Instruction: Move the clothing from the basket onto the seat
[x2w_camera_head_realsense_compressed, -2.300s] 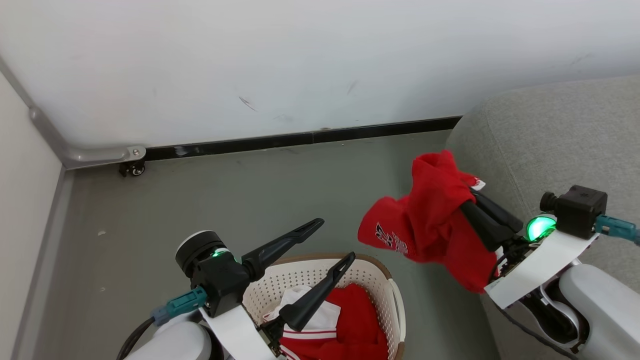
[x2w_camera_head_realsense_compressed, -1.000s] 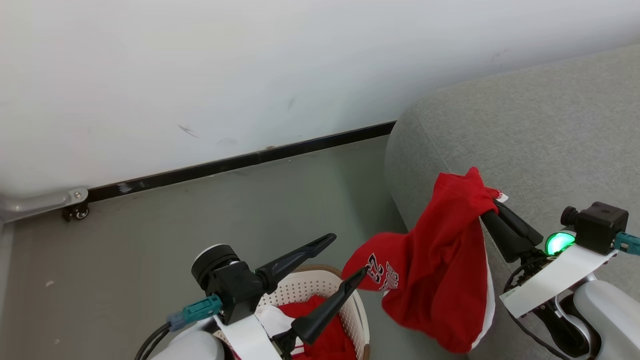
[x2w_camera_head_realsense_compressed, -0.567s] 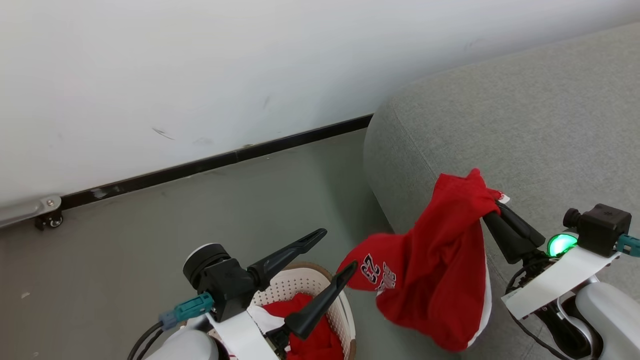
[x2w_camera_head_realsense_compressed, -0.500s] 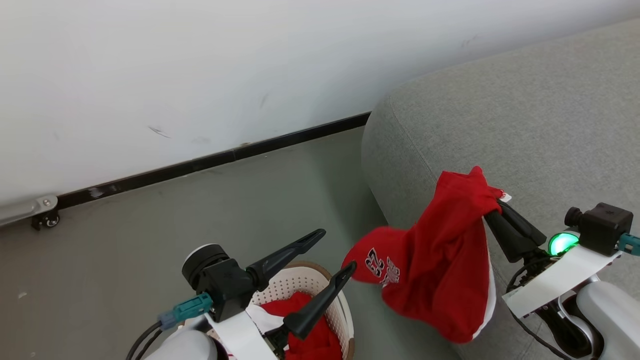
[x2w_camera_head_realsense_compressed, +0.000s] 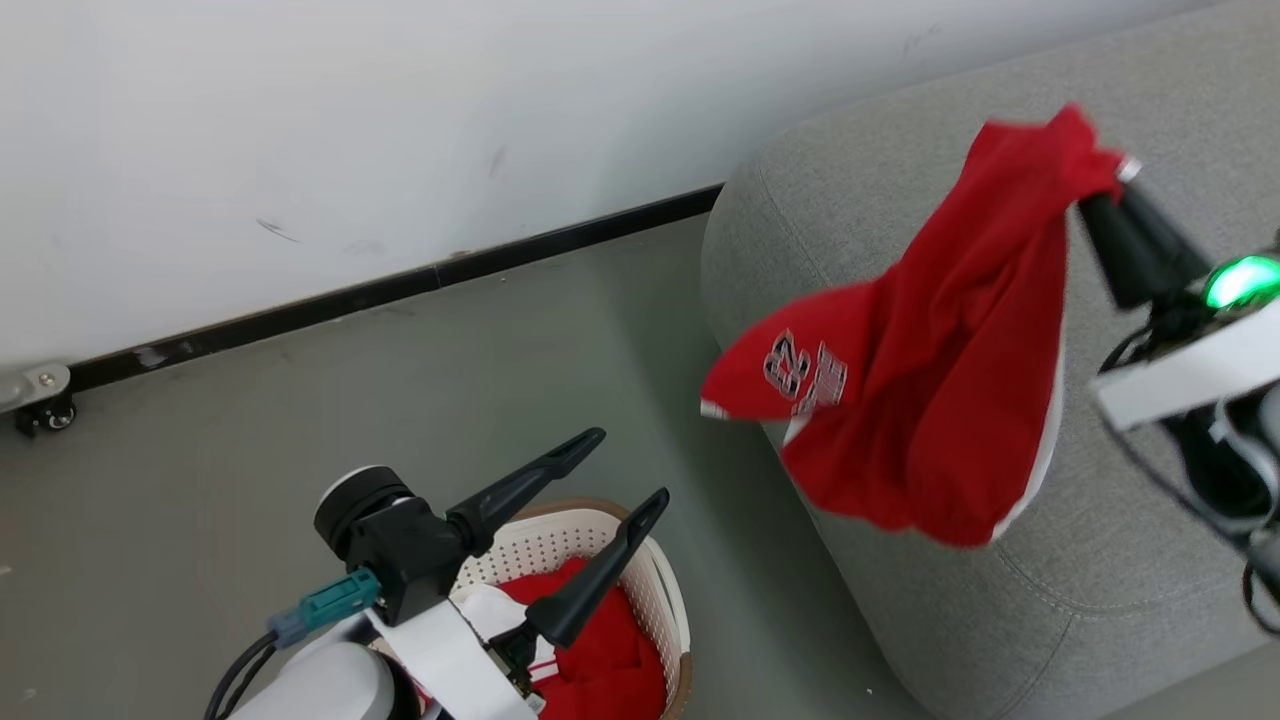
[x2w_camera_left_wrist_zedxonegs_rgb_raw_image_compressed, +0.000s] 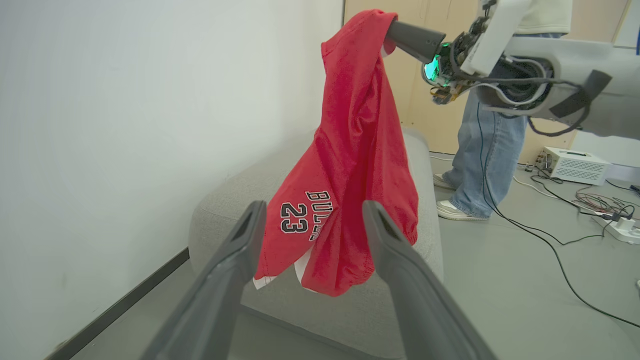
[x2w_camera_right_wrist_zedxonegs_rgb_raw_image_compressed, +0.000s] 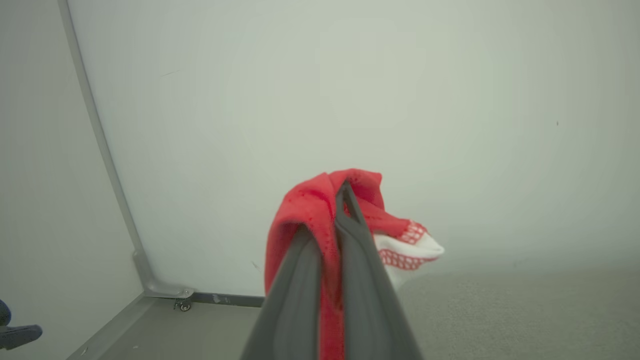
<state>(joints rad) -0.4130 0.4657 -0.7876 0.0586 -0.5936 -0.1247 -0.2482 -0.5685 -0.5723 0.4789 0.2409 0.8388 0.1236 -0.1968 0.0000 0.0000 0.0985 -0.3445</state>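
Observation:
A red jersey (x2w_camera_head_realsense_compressed: 930, 390) with dark "23" lettering hangs from my right gripper (x2w_camera_head_realsense_compressed: 1095, 195), which is shut on its top edge, high above the grey seat (x2w_camera_head_realsense_compressed: 1130, 560). In the right wrist view the gripper (x2w_camera_right_wrist_zedxonegs_rgb_raw_image_compressed: 340, 200) pinches red and white fabric (x2w_camera_right_wrist_zedxonegs_rgb_raw_image_compressed: 400, 245). The left wrist view has the jersey (x2w_camera_left_wrist_zedxonegs_rgb_raw_image_compressed: 350, 165) dangling over the seat's (x2w_camera_left_wrist_zedxonegs_rgb_raw_image_compressed: 220, 200) corner. My left gripper (x2w_camera_head_realsense_compressed: 630, 465) stands open and holds nothing above the cream basket (x2w_camera_head_realsense_compressed: 665, 600), where more red and white clothing (x2w_camera_head_realsense_compressed: 600, 660) lies.
A white wall with a black baseboard (x2w_camera_head_realsense_compressed: 400, 285) runs behind the grey floor. A small caster (x2w_camera_head_realsense_compressed: 35, 415) sits at the far left. A person's legs in jeans (x2w_camera_left_wrist_zedxonegs_rgb_raw_image_compressed: 480, 150) stand beyond the seat, with cables (x2w_camera_left_wrist_zedxonegs_rgb_raw_image_compressed: 550, 235) and a white box (x2w_camera_left_wrist_zedxonegs_rgb_raw_image_compressed: 575, 165) on the floor.
My right gripper has risen and carried the jersey up and farther over the seat. The camera has turned slightly right. The left gripper stays open over the basket.

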